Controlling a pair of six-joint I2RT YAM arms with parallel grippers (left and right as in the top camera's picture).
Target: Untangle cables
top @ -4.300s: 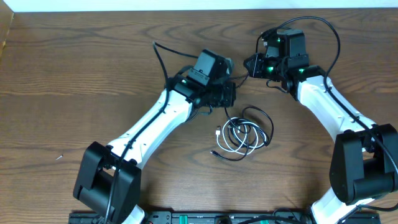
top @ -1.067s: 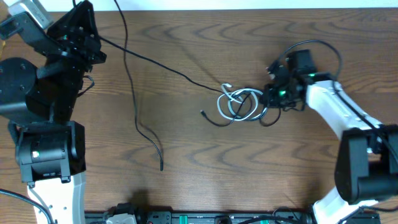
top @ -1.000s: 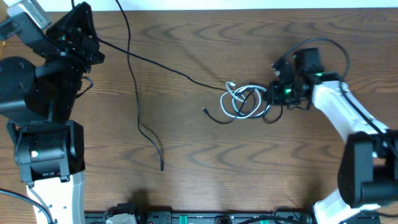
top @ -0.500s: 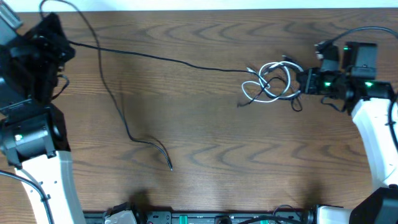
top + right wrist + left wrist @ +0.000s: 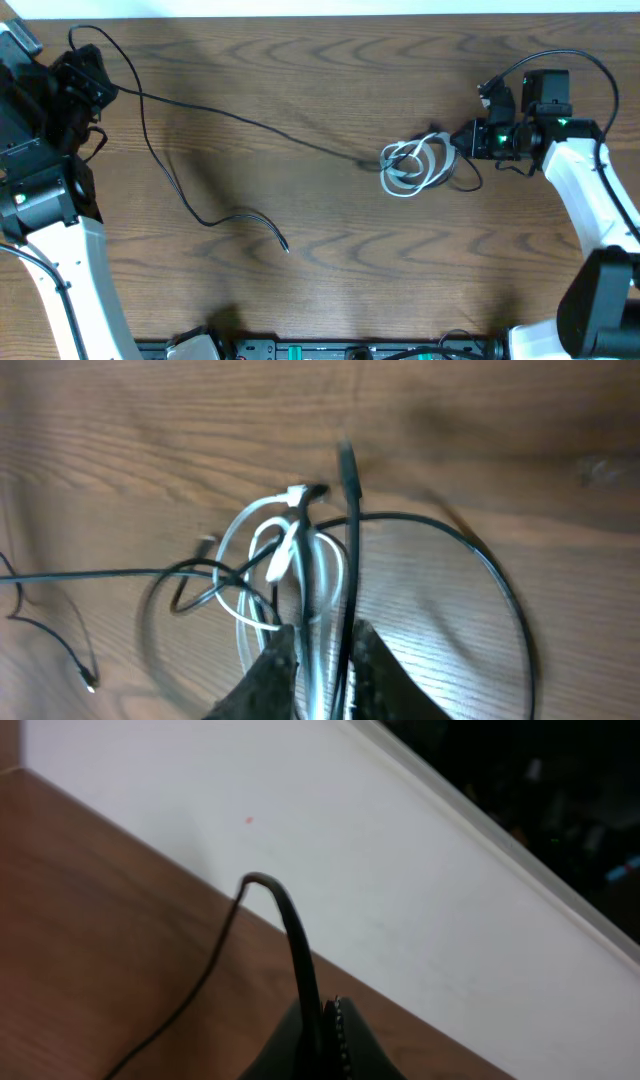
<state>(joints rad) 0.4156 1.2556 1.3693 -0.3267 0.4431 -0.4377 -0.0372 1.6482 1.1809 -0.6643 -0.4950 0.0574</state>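
Pulling the hands further apart risks cinching the knot. The long thin black cord (image 5: 250, 122), pinched tight in the left hand (image 5: 320, 1025) at the far-left edge, crosses the brown wooden surface (image 5: 330, 300) into the white coiled cord (image 5: 412, 165). The right hand (image 5: 320, 655) clamps that coil together with 1 second black loop (image 5: 485, 575). The loose plug end (image 5: 285, 247) trails, and the arm's thicker black wire (image 5: 570, 54) arches nearby and could snag.

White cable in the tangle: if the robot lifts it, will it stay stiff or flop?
Probably floppy: the white cable hangs in loose curls from the right tool. Likely light, since it looks very thin. It may tug a black cable along, because they cross where the right tool pinches them.
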